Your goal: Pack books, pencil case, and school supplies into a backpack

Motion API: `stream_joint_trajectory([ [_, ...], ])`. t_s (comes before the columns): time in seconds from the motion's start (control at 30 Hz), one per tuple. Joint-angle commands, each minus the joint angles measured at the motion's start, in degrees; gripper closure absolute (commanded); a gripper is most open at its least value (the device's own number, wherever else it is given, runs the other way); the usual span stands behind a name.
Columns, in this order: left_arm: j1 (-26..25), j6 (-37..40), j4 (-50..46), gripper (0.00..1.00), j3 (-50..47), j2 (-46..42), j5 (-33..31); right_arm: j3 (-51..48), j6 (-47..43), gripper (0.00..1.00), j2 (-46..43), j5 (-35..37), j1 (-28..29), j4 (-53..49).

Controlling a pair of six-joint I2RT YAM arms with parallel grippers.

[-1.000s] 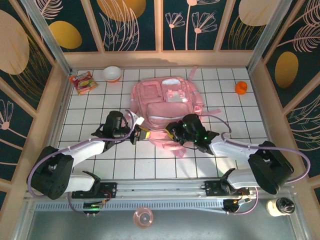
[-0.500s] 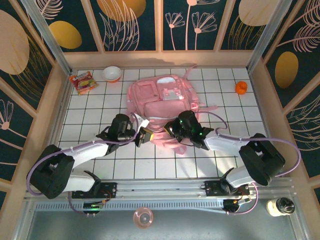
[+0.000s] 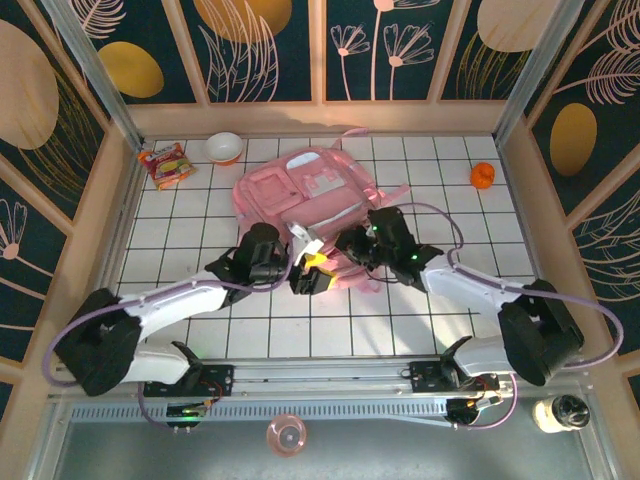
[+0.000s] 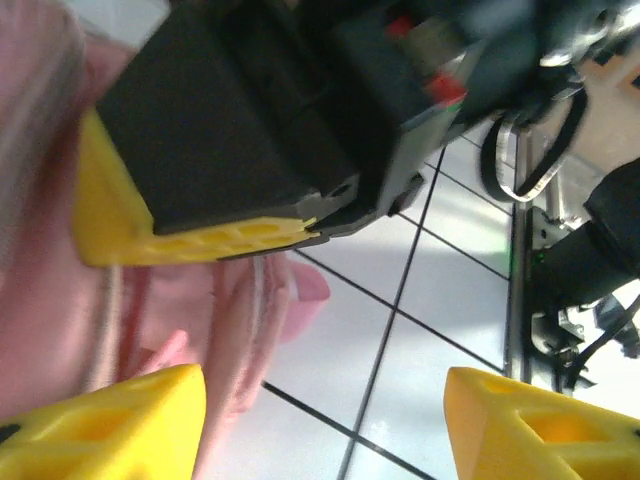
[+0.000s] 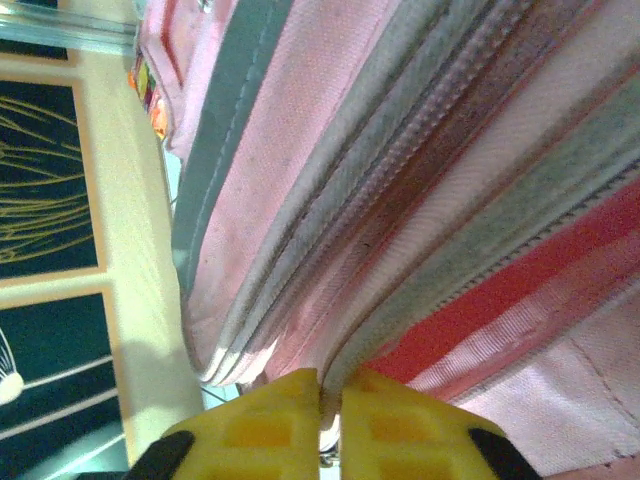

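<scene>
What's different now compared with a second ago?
The pink backpack slid and turned leftward. The left claw rose rightward and opened; the right claw pinches the backpack's seam. The bowl, snack packet and orange object haven't moved.

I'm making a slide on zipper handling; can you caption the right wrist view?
Right tool pinched on a seam of the pink backpack, seen close up along its zips.

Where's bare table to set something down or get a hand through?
Free: tiles between backpack and orange object; left tiles below the snack packet; near-centre tiles in front of the backpack. Crowded: backpack's near edge, where left gripper and right gripper meet.
</scene>
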Motion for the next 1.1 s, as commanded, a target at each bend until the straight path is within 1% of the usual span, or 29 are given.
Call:
stream_joint_trajectory([
  [0.0,0.2,13.2,-11.9,0.24,3.4,-5.4,-5.6,4.2,-18.4,0.78,-2.8,-6.2,-3.5,-11.3],
  [0.07,0.2,19.3,-15.7,0.19,3.9,-7.8,-9.6,7.1,-24.8,0.66,-3.4,-4.8,-4.5,-18.2],
  [0.13,0.2,25.6,-18.4,0.16,4.2,-9.2,-13.5,8.8,-28.9,0.60,-4.0,-3.0,-5.1,-23.0],
  [0.2,0.2,32.2,-21.2,0.16,4.8,-9.0,-16.9,9.3,-31.9,0.58,-4.9,-1.9,-5.2,-25.6],
  [0.27,0.2,37.6,-24.0,0.15,5.8,-7.0,-19.6,8.8,-33.1,0.58,-5.7,-1.4,-5.2,-26.7],
  [0.33,0.2,42.0,-24.9,0.14,6.6,-4.3,-22.5,7.8,-33.2,0.58,-6.7,-1.5,-5.2,-26.3],
  [0.4,0.2,45.7,-23.5,0.12,6.9,-2.0,-24.6,6.4,-32.6,0.58,-7.9,-1.5,-5.2,-24.8],
  [0.57,0.2,48.5,-16.1,0.09,7.6,2.7,-24.7,3.6,-31.1,0.58,-11.2,-0.4,-5.1,-21.4],
  [0.73,0.2,50.4,-13.6,0.08,8.2,8.1,-26.6,2.9,-30.9,0.58,-13.0,0.4,-5.1,-20.2],
  [0.8,0.2,50.4,-11.5,0.11,7.8,9.4,-27.7,2.7,-31.4,0.58,-13.2,0.4,-5.1,-20.0],
  [0.83,0.2,50.2,-10.7,0.17,7.6,9.7,-27.8,2.6,-31.6,0.58,-13.1,0.3,-5.1,-19.8],
  [0.9,0.2,49.2,-8.5,0.44,7.2,9.9,-28.2,2.2,-32.1,0.58,-13.3,0.0,-5.0,-19.1],
  [0.97,0.2,48.0,-8.0,0.66,7.0,8.8,-27.7,1.6,-32.8,0.58,-13.2,0.1,-5.1,-18.0],
  [1.0,0.2,47.2,-8.5,0.75,6.9,7.9,-26.9,1.2,-33.5,0.58,-13.2,0.1,-5.0,-17.3],
  [1.07,0.5,45.1,-8.9,0.96,6.5,5.6,-25.0,0.4,-36.4,0.58,-13.2,-1.6,-5.0,-15.1],
])
